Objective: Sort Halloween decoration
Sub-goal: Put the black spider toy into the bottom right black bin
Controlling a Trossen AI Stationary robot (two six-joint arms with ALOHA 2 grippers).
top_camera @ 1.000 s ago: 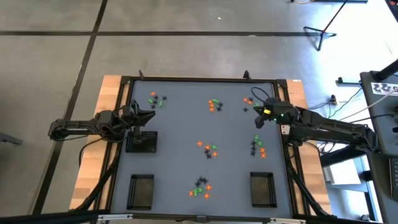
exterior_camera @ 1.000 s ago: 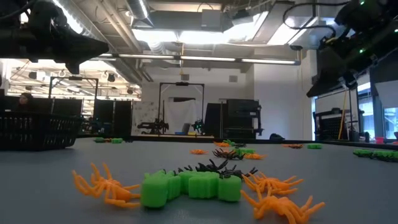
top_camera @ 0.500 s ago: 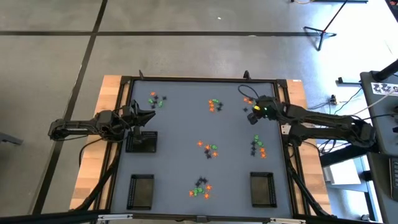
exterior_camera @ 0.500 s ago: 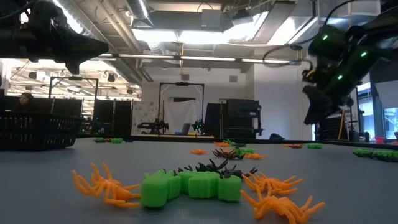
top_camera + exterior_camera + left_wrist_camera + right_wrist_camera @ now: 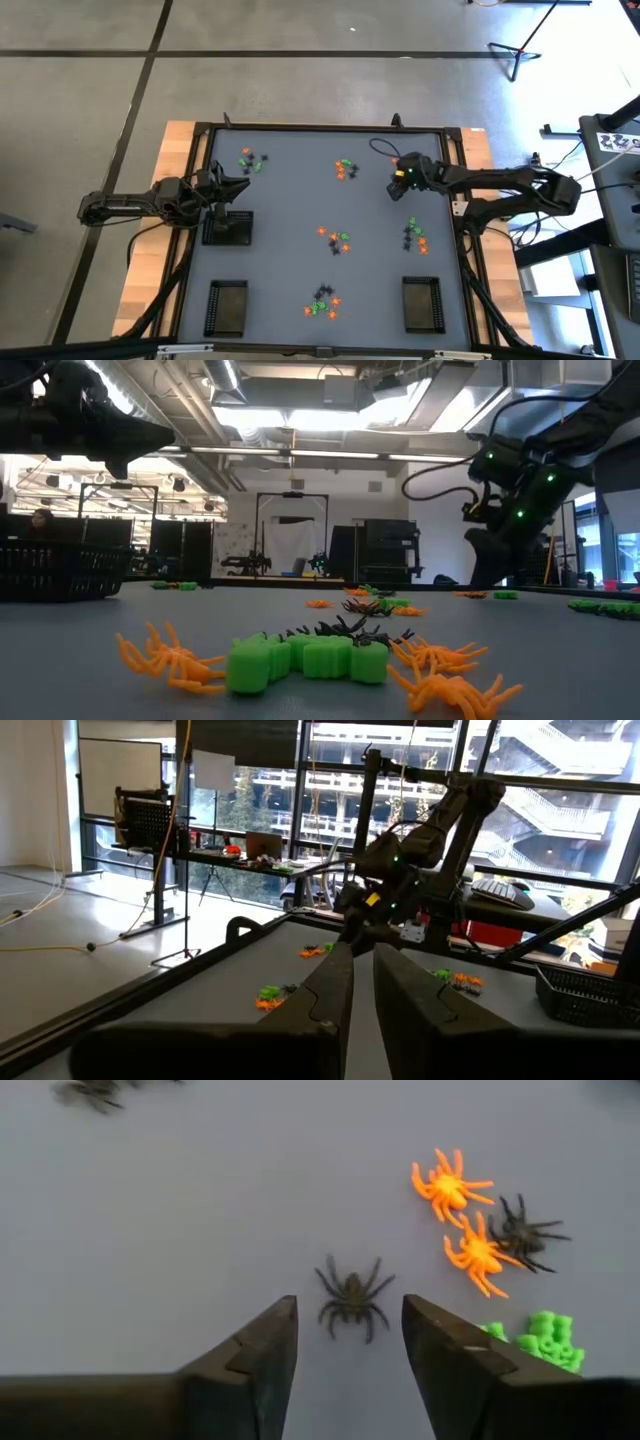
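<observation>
Small orange, green and black Halloween decorations lie in clusters on the grey table: at the far left [image 5: 250, 160], far middle [image 5: 345, 168], centre [image 5: 335, 238], right [image 5: 415, 235] and near edge [image 5: 322, 302]. My right gripper [image 5: 345, 1335] stands open at the far right [image 5: 398, 182], pointing down. A black spider [image 5: 352, 1295] lies flat on the table just ahead of its fingertips, untouched. Two orange spiders [image 5: 460, 1220], another black one [image 5: 525, 1235] and a green piece [image 5: 545, 1335] lie beside it. My left gripper [image 5: 238, 185] hovers at the left, shut, with nothing seen between its fingers [image 5: 338, 980].
A black mesh tray [image 5: 228, 228] sits just under and nearer than my left gripper. Two more trays stand near the front edge, at the left [image 5: 227, 305] and right [image 5: 422, 302]. A raised black rim [image 5: 330, 127] runs round the table.
My right gripper has moved toward the table's left edge and come down toward the table, ending over the black spider at the far right. The trinkets lie where they were.
</observation>
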